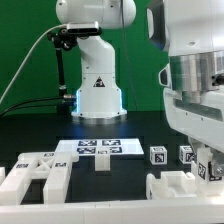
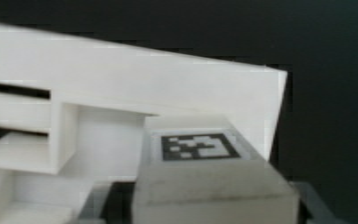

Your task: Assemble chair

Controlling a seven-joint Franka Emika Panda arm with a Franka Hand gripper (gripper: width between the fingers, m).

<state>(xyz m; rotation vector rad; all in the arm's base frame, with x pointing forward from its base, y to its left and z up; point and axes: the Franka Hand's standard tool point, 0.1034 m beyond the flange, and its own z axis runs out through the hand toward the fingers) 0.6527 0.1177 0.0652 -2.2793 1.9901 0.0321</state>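
In the wrist view my gripper (image 2: 202,208) is shut on a matte white chair block (image 2: 197,175) with a square marker tag on its face. Dark fingers (image 2: 119,203) show on both sides of it. Close beyond it lies a large white notched chair slab (image 2: 114,90). In the exterior view the gripper (image 1: 207,166) is low at the exterior view's right, above a white chair part (image 1: 180,190) at the front right. More white chair parts (image 1: 40,177) lie at the front left, and a small white post (image 1: 101,162) stands in the middle.
The marker board (image 1: 100,147) lies flat at the table's middle. Two small tagged blocks (image 1: 157,154) (image 1: 187,153) sit to its right in the exterior view. The arm's base (image 1: 97,90) stands at the back with a black cable to its left.
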